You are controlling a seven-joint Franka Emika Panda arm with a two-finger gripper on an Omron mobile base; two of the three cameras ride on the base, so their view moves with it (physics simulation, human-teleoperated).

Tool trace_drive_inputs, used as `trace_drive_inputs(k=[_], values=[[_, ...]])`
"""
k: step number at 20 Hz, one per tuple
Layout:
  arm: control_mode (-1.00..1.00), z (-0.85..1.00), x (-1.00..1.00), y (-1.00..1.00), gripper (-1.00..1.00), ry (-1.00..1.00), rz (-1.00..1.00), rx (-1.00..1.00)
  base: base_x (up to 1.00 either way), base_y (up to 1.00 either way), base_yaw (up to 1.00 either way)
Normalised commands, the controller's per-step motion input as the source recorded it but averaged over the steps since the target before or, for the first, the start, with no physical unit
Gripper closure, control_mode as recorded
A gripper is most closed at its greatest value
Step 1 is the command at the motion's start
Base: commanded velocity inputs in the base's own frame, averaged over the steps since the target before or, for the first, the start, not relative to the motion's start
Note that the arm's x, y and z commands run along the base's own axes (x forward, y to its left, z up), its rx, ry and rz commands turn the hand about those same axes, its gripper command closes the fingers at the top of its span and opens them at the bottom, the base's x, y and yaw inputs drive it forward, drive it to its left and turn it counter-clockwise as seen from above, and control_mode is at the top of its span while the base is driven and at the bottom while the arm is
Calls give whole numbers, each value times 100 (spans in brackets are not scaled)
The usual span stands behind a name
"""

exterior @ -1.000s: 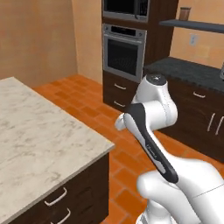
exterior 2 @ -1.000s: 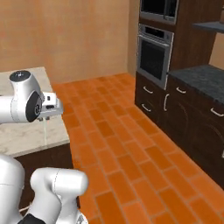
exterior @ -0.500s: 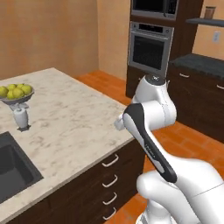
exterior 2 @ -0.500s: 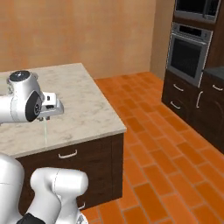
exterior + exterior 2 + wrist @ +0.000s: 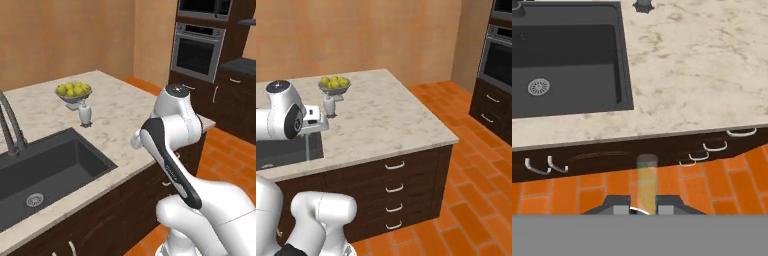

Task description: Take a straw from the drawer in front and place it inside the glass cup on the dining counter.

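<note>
My gripper is shut on the straw, a thin pale stick that points away from the hand over the brick floor, just short of the dining counter. In the right base view the gripper hangs at the counter's near edge, and the straw points down from it. The dining counter is a beige marble slab over dark cabinets. The glass cup and the drawer are out of view.
A black sink with a tap is set into the counter. A bowl of yellow-green fruit and a small white shaker stand behind it. Island drawer fronts face the orange brick floor. A wall oven stands at the right.
The whole picture has swung as the base moved. The counter has come closer, and the sink, fruit bowl and shaker have come into view. The arm's pose and its grip look unchanged.
</note>
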Motion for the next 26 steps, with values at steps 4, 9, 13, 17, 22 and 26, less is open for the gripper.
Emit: trace_drive_inputs(k=[4, 9, 13, 17, 22, 26], values=[[100, 0, 0, 0, 100, 0, 0, 0, -13, 100, 7], [100, 0, 0, 0, 100, 0, 0, 0, -22, 100, 7], [100, 0, 0, 0, 100, 0, 0, 0, -41, 100, 8], [100, 0, 0, 0, 100, 0, 0, 0, -49, 100, 8], [100, 0, 0, 0, 100, 0, 0, 0, -48, 100, 9], [100, 0, 0, 0, 100, 0, 0, 0, -49, 100, 9]])
